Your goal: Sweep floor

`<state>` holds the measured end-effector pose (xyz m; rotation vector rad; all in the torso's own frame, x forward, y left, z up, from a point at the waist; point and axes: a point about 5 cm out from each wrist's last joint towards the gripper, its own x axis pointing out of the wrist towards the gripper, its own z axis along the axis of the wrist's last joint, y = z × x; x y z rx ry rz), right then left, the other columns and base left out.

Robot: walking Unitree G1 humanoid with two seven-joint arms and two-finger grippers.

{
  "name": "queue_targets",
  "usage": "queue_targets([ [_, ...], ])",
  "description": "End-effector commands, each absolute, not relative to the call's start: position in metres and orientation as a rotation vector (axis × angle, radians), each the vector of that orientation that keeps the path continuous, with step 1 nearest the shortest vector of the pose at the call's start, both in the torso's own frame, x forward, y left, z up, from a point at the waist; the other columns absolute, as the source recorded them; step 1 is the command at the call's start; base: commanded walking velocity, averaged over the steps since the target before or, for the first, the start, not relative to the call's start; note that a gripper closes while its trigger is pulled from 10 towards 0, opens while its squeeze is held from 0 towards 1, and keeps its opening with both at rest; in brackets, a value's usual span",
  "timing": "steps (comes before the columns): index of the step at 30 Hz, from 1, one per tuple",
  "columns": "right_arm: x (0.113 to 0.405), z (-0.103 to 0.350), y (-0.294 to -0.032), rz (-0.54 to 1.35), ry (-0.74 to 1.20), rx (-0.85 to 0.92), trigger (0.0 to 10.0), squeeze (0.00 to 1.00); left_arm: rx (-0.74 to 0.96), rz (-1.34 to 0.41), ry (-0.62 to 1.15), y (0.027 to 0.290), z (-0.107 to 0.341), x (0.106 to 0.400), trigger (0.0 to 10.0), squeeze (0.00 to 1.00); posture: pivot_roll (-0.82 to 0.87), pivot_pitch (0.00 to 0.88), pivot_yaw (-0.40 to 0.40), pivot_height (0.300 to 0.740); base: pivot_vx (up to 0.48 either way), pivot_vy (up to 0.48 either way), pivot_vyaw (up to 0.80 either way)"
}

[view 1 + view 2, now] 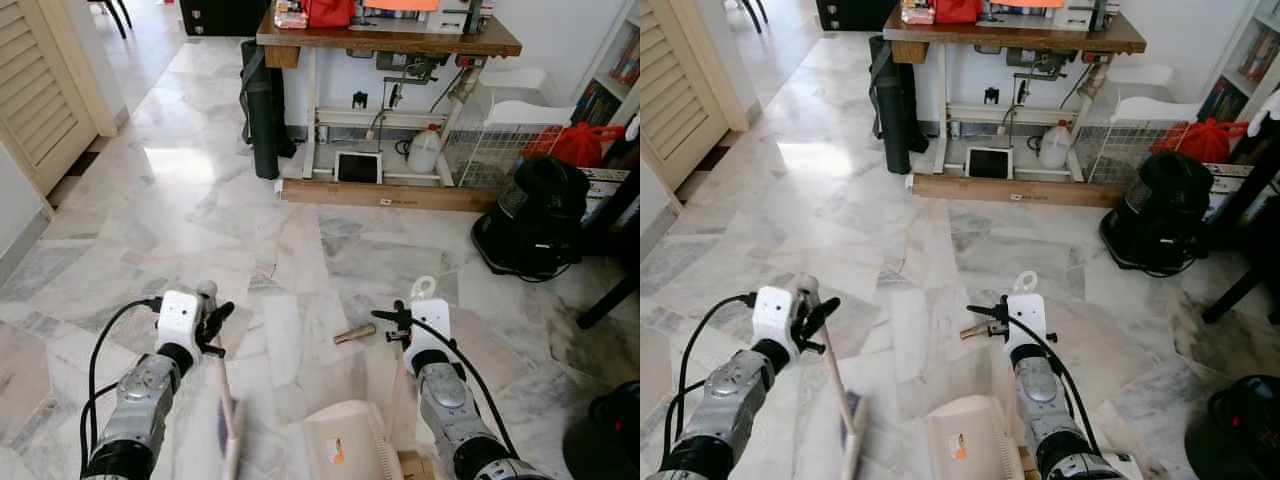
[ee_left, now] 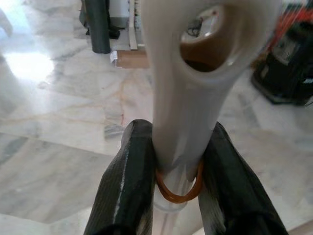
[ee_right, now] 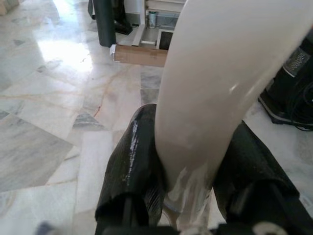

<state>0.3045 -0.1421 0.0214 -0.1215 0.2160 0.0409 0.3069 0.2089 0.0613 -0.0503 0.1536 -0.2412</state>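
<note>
Two tools are ready: your left gripper (image 1: 212, 325) is squeezing its fingers on the broom handle (image 1: 226, 395), your right gripper (image 1: 400, 326) is squeezing the dustpan handle (image 1: 403, 385), so next you are probably pushing the little brown stick (image 1: 355, 333) into the dustpan (image 1: 338, 440).

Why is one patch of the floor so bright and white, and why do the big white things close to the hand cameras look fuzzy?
Left eye view: glare on the shiny marble floor, likely daylight reflecting. Left wrist view: the broom handle, gripped by the left gripper, is too near the lens to be sharp. Right wrist view: the dustpan handle in the right gripper blurs likewise.
</note>
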Motion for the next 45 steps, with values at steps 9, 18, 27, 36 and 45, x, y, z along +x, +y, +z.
queue_targets([
  [9,0.304,0.019,-0.140,0.050,0.238,-0.120,10.0,0.00,-0.260,-0.262,0.144,0.206,0.068,0.310,10.0,0.00,0.10,0.061,-0.029,0.740,0.000,0.000,0.00],
  [18,0.308,0.024,-0.141,0.043,0.221,-0.109,10.0,0.00,-0.167,-0.182,0.031,0.212,0.087,0.315,10.0,0.00,0.10,0.056,-0.032,0.740,0.000,0.000,0.00],
  [27,0.316,0.037,-0.144,0.010,0.157,-0.060,10.0,0.00,-0.033,-0.079,-0.155,0.208,0.113,0.312,10.0,0.00,0.11,0.054,-0.032,0.740,0.000,0.000,0.00],
  [36,0.318,0.041,-0.148,-0.019,0.125,-0.043,10.0,0.00,0.112,-0.117,-0.175,0.194,0.111,0.307,10.0,0.00,0.11,0.042,-0.028,0.740,0.000,0.000,0.00],
  [45,0.320,0.052,-0.157,-0.065,0.041,-0.016,10.0,0.00,0.180,-0.159,-0.159,0.181,0.101,0.301,10.0,0.00,0.12,0.000,-0.030,0.740,0.000,0.000,0.00],
])
